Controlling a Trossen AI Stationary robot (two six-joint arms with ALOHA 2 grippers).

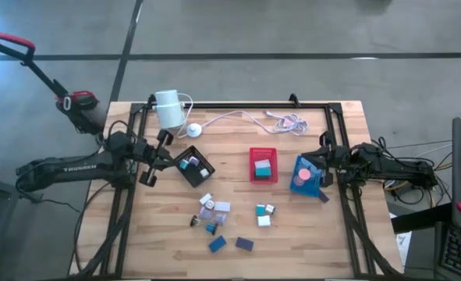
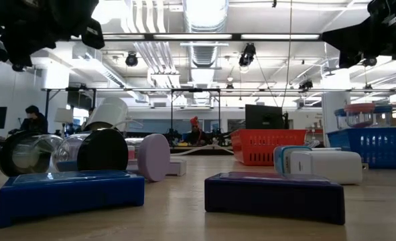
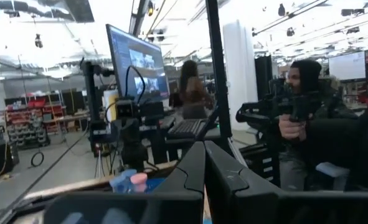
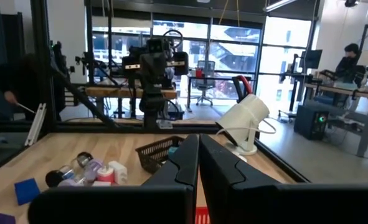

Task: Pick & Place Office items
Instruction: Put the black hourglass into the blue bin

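The office items lie loose on the near half of the wooden table: a cluster of small blocks and cylinders [image 1: 210, 209], a teal and white group [image 1: 264, 214], a blue block [image 1: 218, 244] and a dark purple block [image 1: 244, 244]. More sit in the black tray [image 1: 185, 173], the red tray [image 1: 264, 178] and the blue tray [image 1: 311, 189]. My left gripper [image 1: 166, 158] hovers shut at the table's left, just left of the black tray. My right gripper [image 1: 316, 162] hovers shut at the table's right, over the blue tray. Neither one holds anything.
A white cylinder [image 1: 168, 108] with a white cable [image 1: 246, 117] stands at the far left of the table. A black frame [image 1: 238, 105] runs around the table. In the low view the blue block [image 2: 70, 191] and the purple block [image 2: 275, 194] lie nearest. People show in the room beyond.
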